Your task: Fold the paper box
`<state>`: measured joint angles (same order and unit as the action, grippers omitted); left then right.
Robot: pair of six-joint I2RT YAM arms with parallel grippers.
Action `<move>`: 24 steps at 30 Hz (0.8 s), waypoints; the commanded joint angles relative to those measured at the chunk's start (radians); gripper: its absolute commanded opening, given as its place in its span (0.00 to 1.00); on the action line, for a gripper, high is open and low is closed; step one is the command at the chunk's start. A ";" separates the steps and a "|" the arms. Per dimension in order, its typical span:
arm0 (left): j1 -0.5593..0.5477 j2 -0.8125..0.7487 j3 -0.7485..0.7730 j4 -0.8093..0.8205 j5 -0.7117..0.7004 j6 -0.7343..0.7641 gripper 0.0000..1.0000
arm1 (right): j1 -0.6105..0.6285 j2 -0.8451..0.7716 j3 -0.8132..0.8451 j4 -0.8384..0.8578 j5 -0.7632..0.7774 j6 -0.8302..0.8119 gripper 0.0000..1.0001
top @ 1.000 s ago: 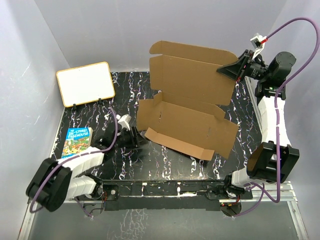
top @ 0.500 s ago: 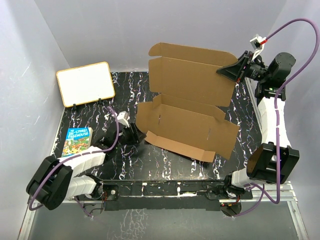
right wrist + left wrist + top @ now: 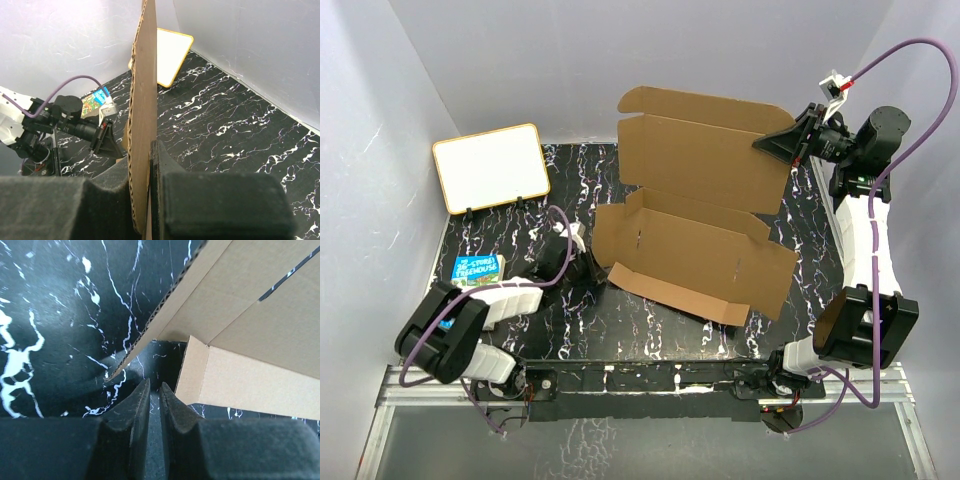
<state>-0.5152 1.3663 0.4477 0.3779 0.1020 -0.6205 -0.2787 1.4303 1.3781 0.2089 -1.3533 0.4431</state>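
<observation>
A brown corrugated paper box (image 3: 695, 255) sits partly folded near the middle of a black marbled table (image 3: 650, 335); its shallow tray lies open, the front flap sloping down towards 6 o'clock, while the large lid panel stands upright at the tray's 12 o'clock side. The right gripper (image 3: 785, 142) is at the lid's 3 o'clock edge, high above the table; in the right wrist view its fingers are clamped on the thin cardboard edge, one on each face. The left gripper (image 3: 586, 264) is low on the table just beside the tray's 9 o'clock end; in the left wrist view its fingers are drawn together with only a slit between them, gripping nothing, tips aimed at the corner where a short side flap meets the tray. A white board with tan frame (image 3: 490, 167) leans at 10 o'clock; a colourful book (image 3: 475, 274) lies at 9 o'clock, well apart from the box.

Likely risks: a push from the left fingertips could slide the whole light tray instead of raising the side flap; that drag could twist the lid in the right grip, creasing it or pulling it free; the lid would then fall.
</observation>
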 commanded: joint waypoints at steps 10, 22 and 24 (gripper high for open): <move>-0.015 0.015 0.015 0.183 0.235 0.010 0.13 | 0.001 -0.041 0.002 0.035 0.006 -0.011 0.08; -0.065 0.136 0.054 0.278 0.343 -0.010 0.15 | 0.001 -0.042 -0.007 0.035 0.005 -0.011 0.08; -0.076 0.153 0.066 0.272 0.350 -0.008 0.15 | 0.002 -0.043 -0.010 0.035 0.006 -0.012 0.08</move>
<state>-0.5674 1.5093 0.4633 0.6067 0.3996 -0.6296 -0.2787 1.4273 1.3762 0.2089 -1.3537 0.4431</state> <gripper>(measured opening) 0.148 0.090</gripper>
